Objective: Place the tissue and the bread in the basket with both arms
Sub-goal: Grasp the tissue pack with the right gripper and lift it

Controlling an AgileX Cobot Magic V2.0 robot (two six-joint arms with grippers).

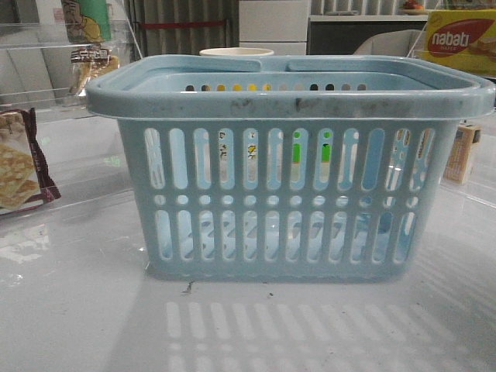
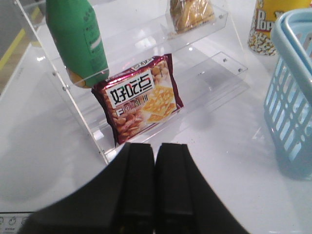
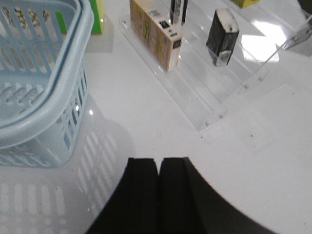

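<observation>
On table centre: basket [image 1: 291, 167] | left pincer [image 2: 155, 183] closed, empty | right pincer [image 3: 158, 190] closed, empty

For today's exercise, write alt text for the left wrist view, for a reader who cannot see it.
The shut black fingers of the left gripper point at a maroon cracker packet on a clear acrylic shelf. A green bottle and wrapped bread sit higher up; the blue basket stands beside it.

Basket [image 1: 287, 198] centre of table [image 1: 77, 310]. Cracker packet [image 1: 19, 167] left on rack [image 1: 46, 39], bread [image 1: 91, 66] on shelf above, farther. Box [image 1: 463, 153] right of basket. Cup [image 1: 236, 53] behind basket.
</observation>
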